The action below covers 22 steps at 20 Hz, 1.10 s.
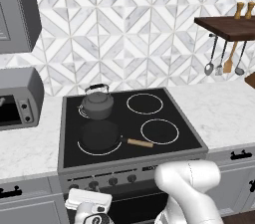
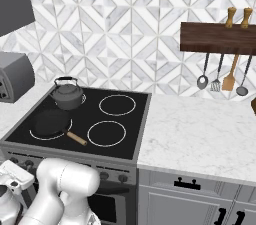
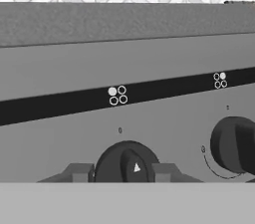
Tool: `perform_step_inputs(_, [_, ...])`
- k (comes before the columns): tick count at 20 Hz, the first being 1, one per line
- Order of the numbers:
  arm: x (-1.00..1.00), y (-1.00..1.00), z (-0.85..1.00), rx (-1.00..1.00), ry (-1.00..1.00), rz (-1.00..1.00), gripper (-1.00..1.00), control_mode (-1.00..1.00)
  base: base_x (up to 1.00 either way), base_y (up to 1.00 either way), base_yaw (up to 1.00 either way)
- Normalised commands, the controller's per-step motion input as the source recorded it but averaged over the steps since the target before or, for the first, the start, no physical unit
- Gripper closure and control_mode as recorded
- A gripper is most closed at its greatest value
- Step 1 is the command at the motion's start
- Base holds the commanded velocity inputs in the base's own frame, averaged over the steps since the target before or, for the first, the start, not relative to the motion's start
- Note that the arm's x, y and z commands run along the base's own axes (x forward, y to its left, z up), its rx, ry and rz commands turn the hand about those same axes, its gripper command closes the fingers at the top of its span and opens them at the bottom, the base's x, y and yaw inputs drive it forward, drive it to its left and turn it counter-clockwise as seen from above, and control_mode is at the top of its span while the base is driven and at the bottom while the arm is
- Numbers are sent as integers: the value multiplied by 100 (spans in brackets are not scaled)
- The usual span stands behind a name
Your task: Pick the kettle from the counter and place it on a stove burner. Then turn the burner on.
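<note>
The dark grey kettle (image 1: pixel 97 103) (image 2: pixel 67 96) stands upright on the back left stove burner (image 1: pixel 80 112) of the black glass cooktop. Down at the stove's front panel, my gripper (image 3: pixel 122 172) is shut on a dark control knob (image 3: pixel 127 163). Its fingertips (image 3: pixel 77 172) press the knob from both sides. The knob's white pointer aims up and slightly right. Above it, a four-circle mark (image 3: pixel 117 95) has its upper left circle filled. The white marble counter (image 1: pixel 224 113) (image 2: pixel 200 134) runs on either side of the stove.
A black frying pan (image 1: pixel 99 136) (image 2: pixel 50 123) with a wooden handle lies on the front left burner. A second knob (image 3: pixel 234 143) sits to the right. A toaster oven (image 1: pixel 17 98) stands at the left, and a utensil rack (image 1: pixel 229 26) hangs at the right.
</note>
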Motion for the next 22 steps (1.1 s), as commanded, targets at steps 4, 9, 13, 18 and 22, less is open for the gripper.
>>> perform_step_inputs(4, [10, -4, 0, -13, 0, 22, 100, -100, 0, 0, 0])
perform_step_inputs(9, [9, -1, 0, -30, 0, 32, 100, -100, 0, 0, 0])
perform_step_inputs(13, [6, 0, -1, -34, 1, 33, 100, -100, 0, 0, 0])
perform_step_inputs(18, [5, 0, -8, -35, 0, 30, 100, -100, 0, 0, 0])
perform_step_inputs(22, [9, 1, -22, -40, 2, 29, 100, -100, 0, 0, 0])
